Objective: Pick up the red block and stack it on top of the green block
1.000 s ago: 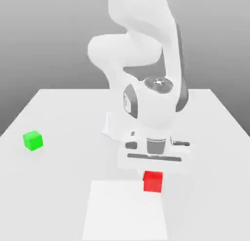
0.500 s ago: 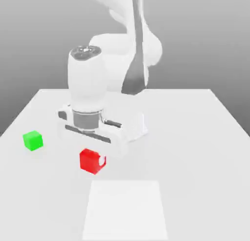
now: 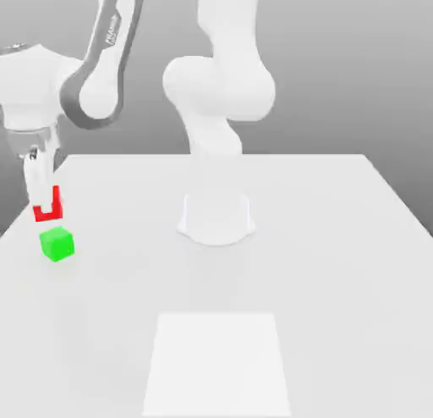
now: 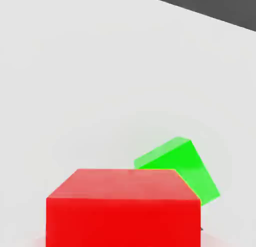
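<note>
My gripper (image 3: 44, 203) hangs at the exterior view's left, shut on the red block (image 3: 48, 210), whose red edges show around a white finger. The block is held just above the green block (image 3: 57, 244), which rests on the white table (image 3: 321, 239), and a small gap separates the two. In the hand view the red block (image 4: 122, 208) fills the foreground with the green block (image 4: 185, 166) lying partly behind it on the table.
The arm's white base (image 3: 217, 217) stands at the table's middle back. A paler white rectangular patch (image 3: 217, 363) lies flat on the table toward the front. The table's left edge runs close to the green block.
The arm has swung from the table's front middle to the exterior view's left, carrying the red block up and over to just above the green block.
</note>
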Tool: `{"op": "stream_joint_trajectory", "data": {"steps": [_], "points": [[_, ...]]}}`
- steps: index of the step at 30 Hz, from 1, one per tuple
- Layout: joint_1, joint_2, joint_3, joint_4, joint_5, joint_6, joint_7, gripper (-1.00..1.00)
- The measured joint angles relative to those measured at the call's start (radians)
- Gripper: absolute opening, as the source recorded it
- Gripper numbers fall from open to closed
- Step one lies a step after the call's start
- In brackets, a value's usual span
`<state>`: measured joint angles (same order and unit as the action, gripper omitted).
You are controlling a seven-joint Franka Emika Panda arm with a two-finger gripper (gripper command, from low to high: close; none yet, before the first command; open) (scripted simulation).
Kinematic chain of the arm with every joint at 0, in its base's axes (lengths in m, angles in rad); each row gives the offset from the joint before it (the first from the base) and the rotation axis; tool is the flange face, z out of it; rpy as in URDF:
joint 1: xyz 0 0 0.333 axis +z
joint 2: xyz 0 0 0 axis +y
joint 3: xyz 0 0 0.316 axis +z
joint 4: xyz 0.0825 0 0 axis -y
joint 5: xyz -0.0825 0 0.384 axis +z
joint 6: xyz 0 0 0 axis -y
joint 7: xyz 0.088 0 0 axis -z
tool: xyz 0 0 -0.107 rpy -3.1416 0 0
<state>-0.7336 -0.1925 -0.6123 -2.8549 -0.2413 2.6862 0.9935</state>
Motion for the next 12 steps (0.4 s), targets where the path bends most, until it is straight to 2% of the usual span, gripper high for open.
{"op": "stream_joint_trajectory", "data": {"steps": [5, 7, 9, 10, 12], "points": [[0.049, 0.123, -0.025, 0.004, 0.153, 0.109, -0.11, -1.0], [0.074, 0.182, -0.022, 0.004, 0.253, 0.158, -0.18, -1.0], [0.056, 0.244, 0.027, 0.006, 0.376, 0.205, -0.267, -1.0], [0.046, 0.264, 0.046, 0.006, 0.419, 0.22, -0.297, 1.0], [0.046, 0.264, 0.046, 0.006, 0.419, 0.22, -0.297, 1.0]]}}
